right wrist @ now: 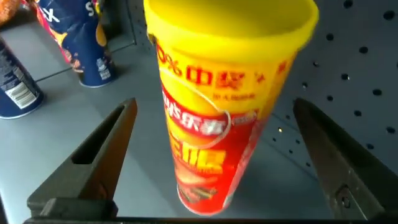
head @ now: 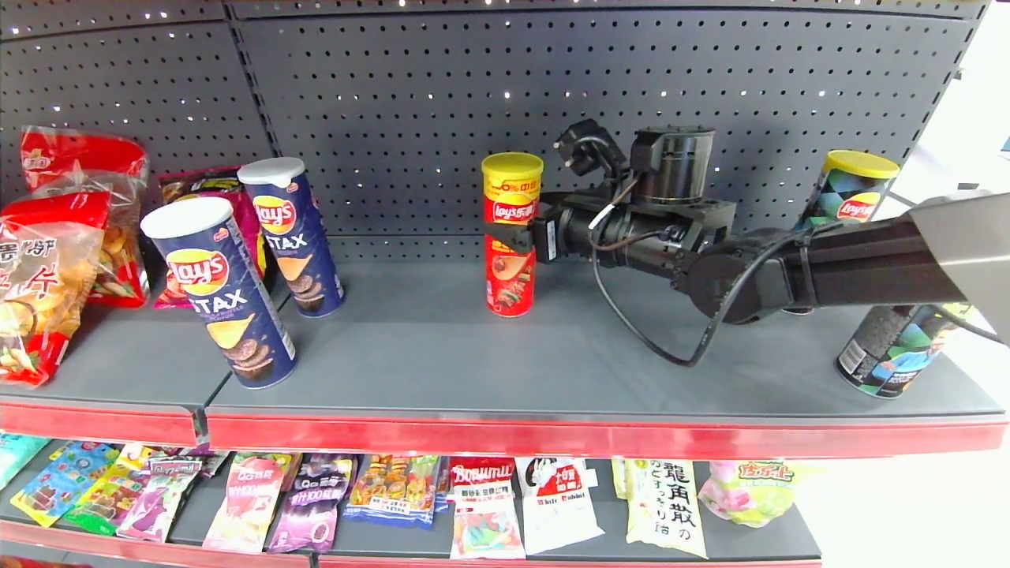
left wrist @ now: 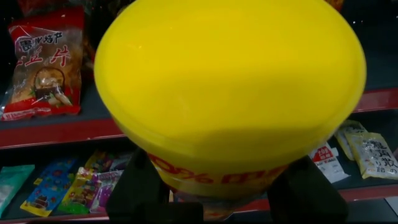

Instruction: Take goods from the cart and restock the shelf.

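1. Fingers (left wrist: 149, 193) of the left gripper (left wrist: 227, 196) are closed on a yellow-lidded can (left wrist: 230, 81). It is held in front of the shelving, with a yellow label strip bearing red print just under its lid.
2. Small sweet packets (head: 489, 505) lie in a row on the lower shelf, several with printed characters too small to make out.
3. On the upper shelf (head: 489, 371), near the front edge, a blue chip can (head: 225, 300) with a white lid and a round red-and-yellow logo stands. A geometric-patterned can (head: 892, 347) stands at the far right.
4. Farther in, the red chip can (head: 509, 284) stands upright mid-shelf. The right gripper (right wrist: 214, 106) straddles it, fingers spread, a gap on each side.
5. Behind are a second blue can (head: 293, 237), red snack bags (head: 47, 260) and another patterned can (head: 852, 189), before the pegboard (head: 473, 79).
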Robot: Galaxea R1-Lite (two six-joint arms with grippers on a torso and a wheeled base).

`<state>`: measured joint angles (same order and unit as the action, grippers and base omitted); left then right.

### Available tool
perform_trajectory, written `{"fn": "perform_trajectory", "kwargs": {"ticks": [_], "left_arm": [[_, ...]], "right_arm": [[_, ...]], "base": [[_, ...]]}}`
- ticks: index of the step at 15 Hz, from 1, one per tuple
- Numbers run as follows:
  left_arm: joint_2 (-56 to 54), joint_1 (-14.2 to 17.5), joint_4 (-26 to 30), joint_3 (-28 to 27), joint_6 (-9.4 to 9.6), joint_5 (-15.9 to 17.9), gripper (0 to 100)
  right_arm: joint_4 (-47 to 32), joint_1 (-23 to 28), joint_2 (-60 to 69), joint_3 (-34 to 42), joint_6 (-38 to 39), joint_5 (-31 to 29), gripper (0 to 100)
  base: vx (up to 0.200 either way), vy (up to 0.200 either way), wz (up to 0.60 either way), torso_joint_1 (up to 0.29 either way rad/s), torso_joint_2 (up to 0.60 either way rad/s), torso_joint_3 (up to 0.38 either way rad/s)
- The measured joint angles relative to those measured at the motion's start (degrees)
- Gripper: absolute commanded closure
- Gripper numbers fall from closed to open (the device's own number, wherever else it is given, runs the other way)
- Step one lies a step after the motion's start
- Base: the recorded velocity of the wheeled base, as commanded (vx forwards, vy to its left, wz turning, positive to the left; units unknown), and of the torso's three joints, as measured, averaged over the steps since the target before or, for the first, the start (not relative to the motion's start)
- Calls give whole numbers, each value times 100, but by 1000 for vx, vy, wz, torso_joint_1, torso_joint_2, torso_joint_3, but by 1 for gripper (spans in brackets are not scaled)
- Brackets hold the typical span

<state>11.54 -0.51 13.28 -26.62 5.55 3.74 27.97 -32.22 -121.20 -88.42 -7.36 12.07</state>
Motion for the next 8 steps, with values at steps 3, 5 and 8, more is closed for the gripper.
{"fn": "perform_trajectory", "kwargs": {"ticks": [3, 5, 8], "left_arm": [[16, -1, -1, 2, 0, 0, 100], [28, -4, -1, 6, 0, 2, 100], [39, 0, 0, 15, -2, 2, 100]], "right_arm": [[-5, -11, -129, -133, 0, 0, 0], [-13, -22, -210, -249, 0, 5, 0], [-49, -38, -322, -397, 1, 5, 0]], "base": [[0, 0, 0, 0, 0, 0], [0, 0, 0, 0, 0, 0], [0, 0, 0, 0, 0, 0]]}}
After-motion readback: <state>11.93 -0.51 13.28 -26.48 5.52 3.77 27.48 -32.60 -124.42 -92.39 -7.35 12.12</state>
